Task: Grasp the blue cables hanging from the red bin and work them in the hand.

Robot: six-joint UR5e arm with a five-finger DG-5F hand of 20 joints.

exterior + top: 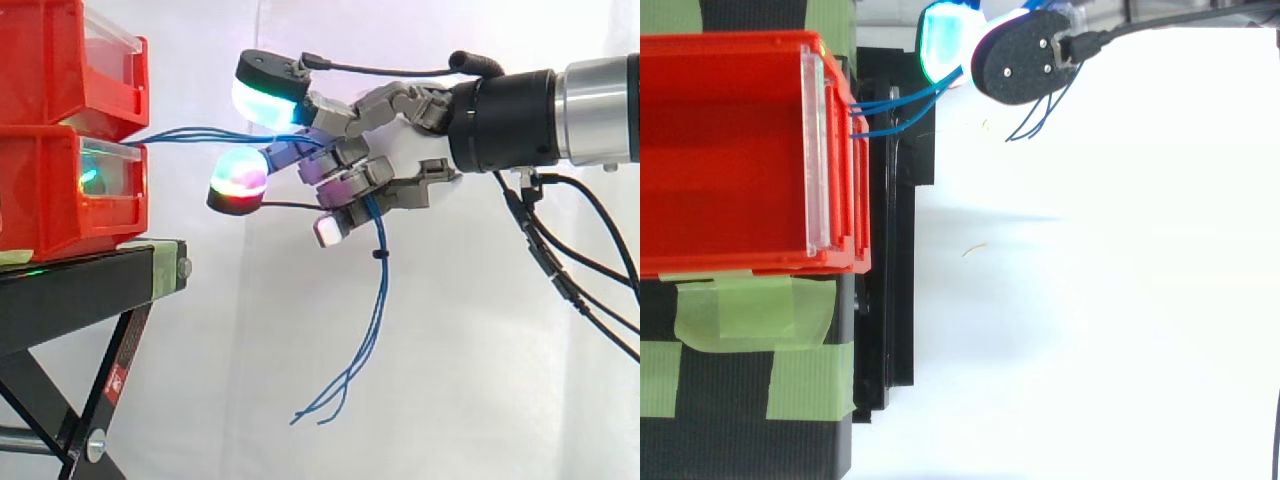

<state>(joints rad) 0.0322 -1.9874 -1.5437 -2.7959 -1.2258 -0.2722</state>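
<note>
Thin blue cables (pixel 200 135) run from the gap between the two stacked red bins (pixel 60 150) rightward into my hand (pixel 400 165). The fingers are curled round the cables, and the loose ends (pixel 355 370) hang down below the hand to about stand height. One glowing fingertip (pixel 268 100) sits above the strands, another (pixel 238 180) below them, just right of the bins. From above, the cables (pixel 895 105) leave the bin's front edge (pixel 855 120) and pass under the fingertip pads (pixel 1025 55) at the top.
The bins rest on a black stand (pixel 90 275) with green tape (pixel 750 310) and slanted legs. A white curtain hangs behind. Each bin has a clear plastic front window (pixel 813 150). The forearm enters from the right in the side view.
</note>
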